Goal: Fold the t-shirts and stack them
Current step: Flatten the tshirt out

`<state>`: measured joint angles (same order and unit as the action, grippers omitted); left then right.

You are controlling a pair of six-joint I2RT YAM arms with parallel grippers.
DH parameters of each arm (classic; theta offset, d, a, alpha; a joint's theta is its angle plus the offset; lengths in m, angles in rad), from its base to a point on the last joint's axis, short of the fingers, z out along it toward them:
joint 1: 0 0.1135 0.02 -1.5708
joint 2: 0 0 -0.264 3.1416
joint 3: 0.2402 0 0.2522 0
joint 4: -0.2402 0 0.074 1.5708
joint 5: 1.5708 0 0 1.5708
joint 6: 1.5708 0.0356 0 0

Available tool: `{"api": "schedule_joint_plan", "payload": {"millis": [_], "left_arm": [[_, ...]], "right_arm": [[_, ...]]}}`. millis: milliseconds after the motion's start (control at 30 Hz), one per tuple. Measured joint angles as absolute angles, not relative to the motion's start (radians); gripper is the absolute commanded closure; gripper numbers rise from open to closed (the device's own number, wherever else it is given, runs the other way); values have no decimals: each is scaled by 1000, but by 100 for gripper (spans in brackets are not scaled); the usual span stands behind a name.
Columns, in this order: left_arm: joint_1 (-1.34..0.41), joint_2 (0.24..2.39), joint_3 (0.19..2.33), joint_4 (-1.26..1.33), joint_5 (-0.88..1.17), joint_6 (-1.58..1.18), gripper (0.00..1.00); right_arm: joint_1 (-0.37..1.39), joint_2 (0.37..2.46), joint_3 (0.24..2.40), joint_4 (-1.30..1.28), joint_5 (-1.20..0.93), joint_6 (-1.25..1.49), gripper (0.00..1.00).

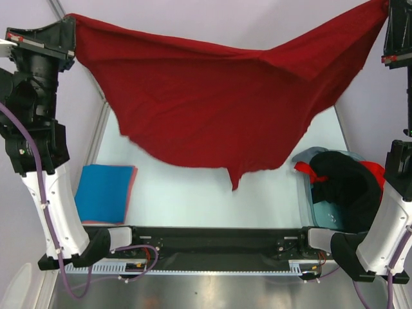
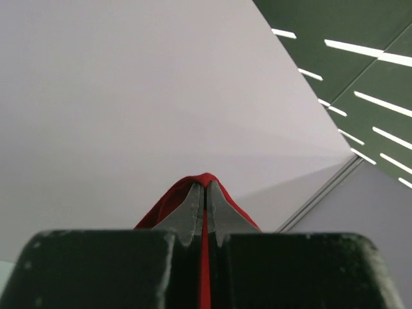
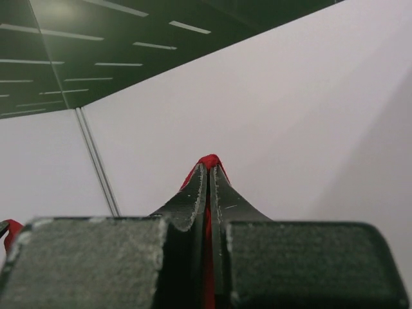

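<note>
One dark red t-shirt [image 1: 212, 109] hung spread in the air between two arms. The left gripper [image 2: 206, 184] and the right gripper [image 3: 210, 166] were each clamped shut on an upper corner. Its lower edge sagged to a point over the middle of the table [image 1: 193, 203]. Near the table's left edge lay one folded blue t-shirt [image 1: 103, 193], with a reddish edge showing beneath it. At the right edge sat a heap: a black t-shirt [image 1: 347, 183] and a red t-shirt [image 1: 374, 171] in a grey-blue tub. Bare table lay between the two.

Arms [image 1: 56, 215] black-jointed, white-shelled; purple cables [image 1: 26, 138]; left claw [image 2: 206, 187] grey-fingered.
</note>
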<state>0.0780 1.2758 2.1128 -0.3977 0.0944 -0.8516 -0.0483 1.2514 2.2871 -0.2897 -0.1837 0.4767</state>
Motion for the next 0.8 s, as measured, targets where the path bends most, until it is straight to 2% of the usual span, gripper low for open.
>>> {"api": "schedule_joint_plan", "payload": {"millis": [267,433,800], "left_arm": [[138,1414,2180,-372,145,-992,100],[158,1414,2187,-395,133,-994,100],[170,1255,2372,-374,65,-926,100]], "right_arm": [[-48,1352,2325,-264,-171,469,100],[-48,1392,2324,-282,-141,451,100],[-48,1207,2328,-213,-108,442,100]]}}
